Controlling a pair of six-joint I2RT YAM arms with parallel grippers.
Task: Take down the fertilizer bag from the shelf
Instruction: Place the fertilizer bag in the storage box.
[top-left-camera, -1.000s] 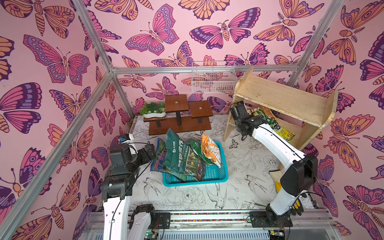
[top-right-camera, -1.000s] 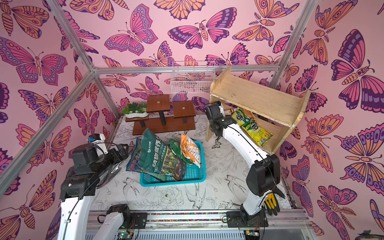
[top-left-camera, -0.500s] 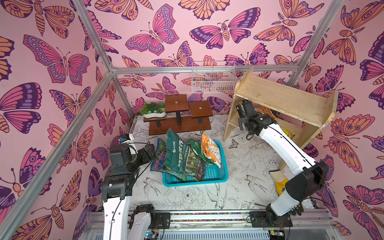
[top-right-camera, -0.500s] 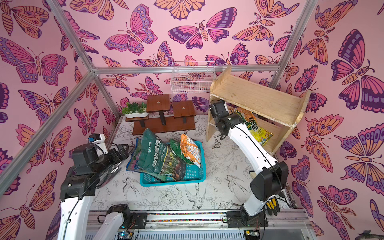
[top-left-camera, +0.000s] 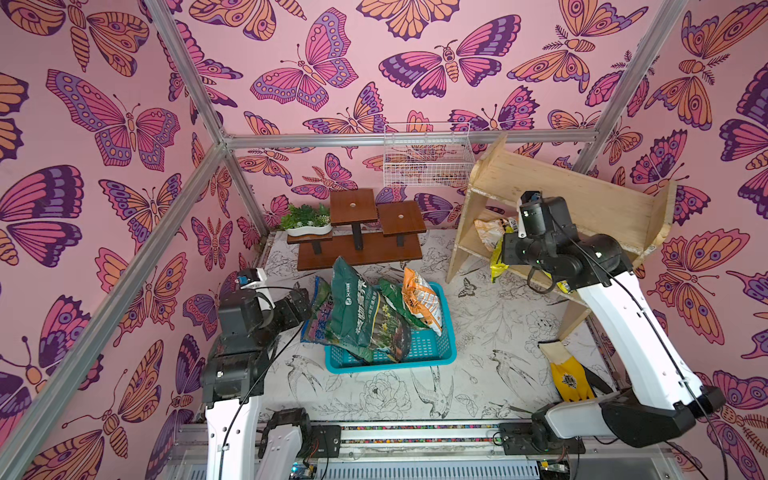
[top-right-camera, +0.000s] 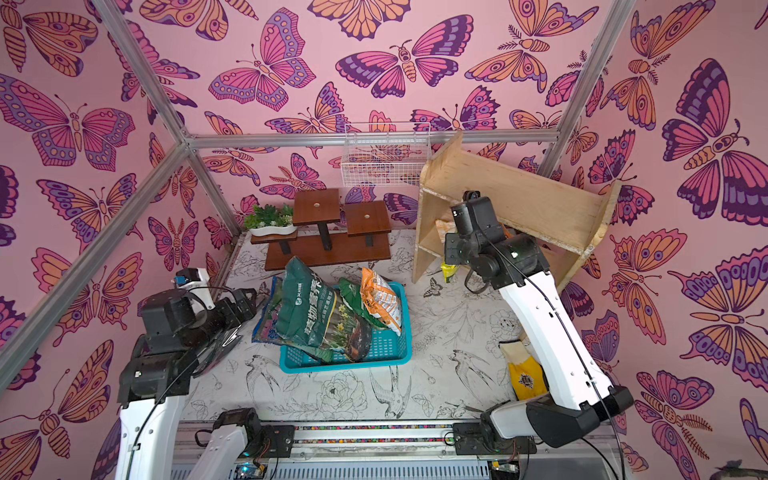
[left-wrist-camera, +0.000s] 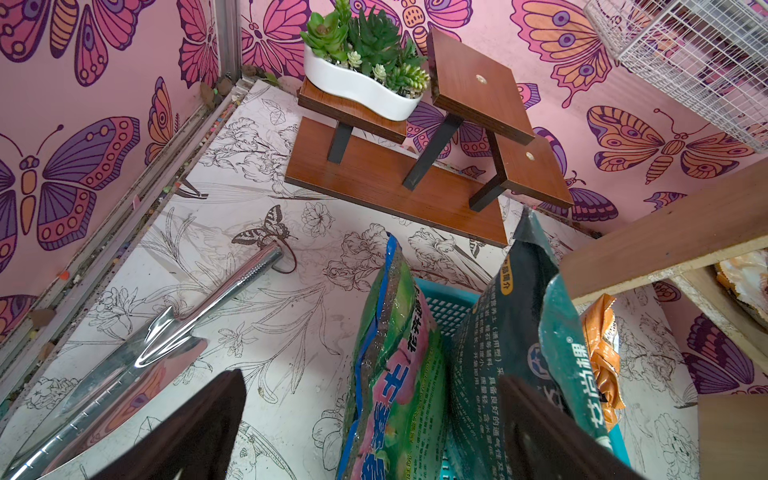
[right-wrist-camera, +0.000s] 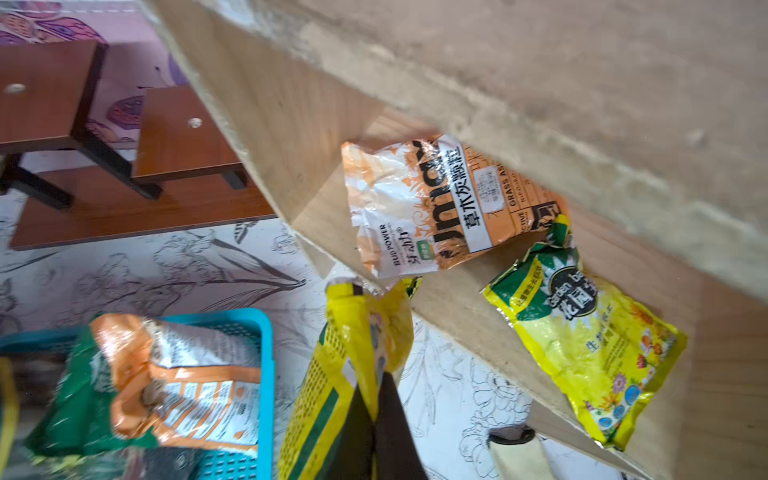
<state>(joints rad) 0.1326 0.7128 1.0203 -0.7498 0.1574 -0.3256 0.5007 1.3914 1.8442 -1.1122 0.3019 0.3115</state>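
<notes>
The plywood shelf (top-left-camera: 582, 195) (top-right-camera: 519, 195) stands at the back right. My right gripper (right-wrist-camera: 376, 395) is shut on one end of a yellow fertilizer bag (right-wrist-camera: 353, 332). The bag's far end lies at the front edge of the lower board, and in both top views it hangs there (top-left-camera: 495, 262) (top-right-camera: 448, 271). An orange-white bag (right-wrist-camera: 436, 203) and a yellow-green bag (right-wrist-camera: 582, 345) lie on the lower board. My left gripper (left-wrist-camera: 374, 424) is open at the left, beside the bags in the basket, with nothing held.
A blue basket (top-left-camera: 415, 357) in the middle holds several bags. The brown stepped stand (top-left-camera: 361, 249) with a potted plant (top-left-camera: 305, 218) is behind it. A white wire basket (top-left-camera: 428, 153) hangs on the wall. A yellow glove (top-left-camera: 567, 374) lies front right and a metal trowel (left-wrist-camera: 166, 332) at the left.
My right gripper has shut on the yellow bag's end and drawn it from the lower board to its front edge. The left arm has not moved.
</notes>
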